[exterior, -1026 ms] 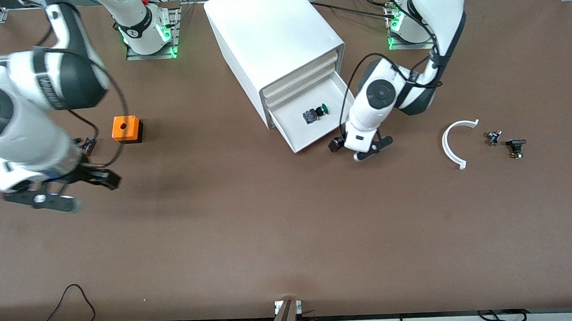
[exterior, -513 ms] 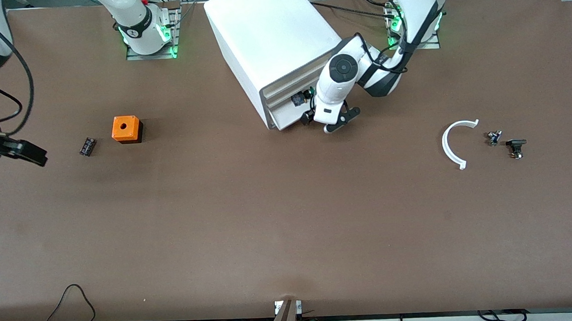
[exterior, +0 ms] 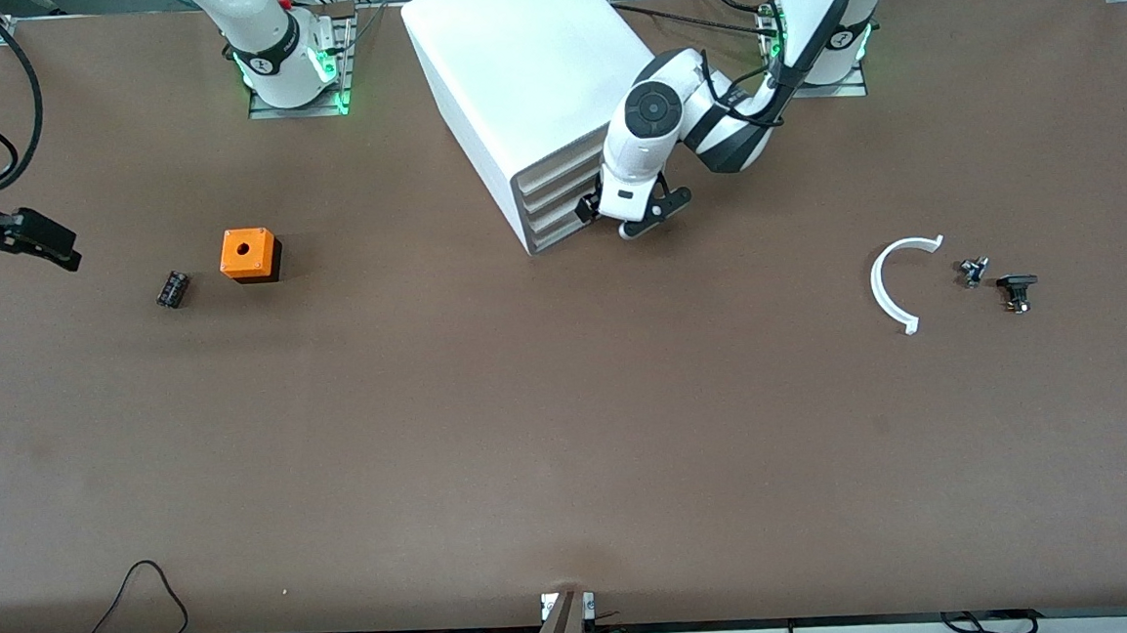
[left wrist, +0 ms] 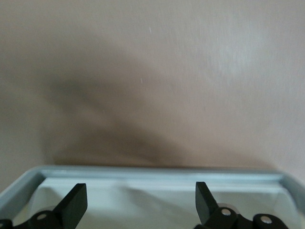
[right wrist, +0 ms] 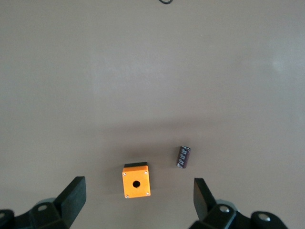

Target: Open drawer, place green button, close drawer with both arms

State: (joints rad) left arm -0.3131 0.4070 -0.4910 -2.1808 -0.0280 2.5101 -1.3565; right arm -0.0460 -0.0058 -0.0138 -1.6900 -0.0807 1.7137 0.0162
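The white cabinet [exterior: 528,54] stands at the back middle of the table, and all its cream fronts sit flush. The drawer [exterior: 558,232], the lowest one, is pushed in. The button is hidden. My left gripper [exterior: 632,216] is low in front of that drawer, close against it at the left arm's end. It is open and holds nothing. In the left wrist view a pale rim [left wrist: 157,172] of the cabinet front lies between the spread fingers of the left gripper [left wrist: 140,205]. My right gripper [exterior: 2,248] hangs open and empty over the right arm's end of the table.
An orange cube with a hole [exterior: 249,254] [right wrist: 136,180] and a small black block [exterior: 171,288] [right wrist: 184,156] lie toward the right arm's end. A white curved strip [exterior: 889,287] and two small dark parts [exterior: 973,272] [exterior: 1016,290] lie toward the left arm's end.
The drawer, pulled out with the button in it a second ago, has been pushed in flush with the left gripper at its front. The right arm has swung out to the table's end.
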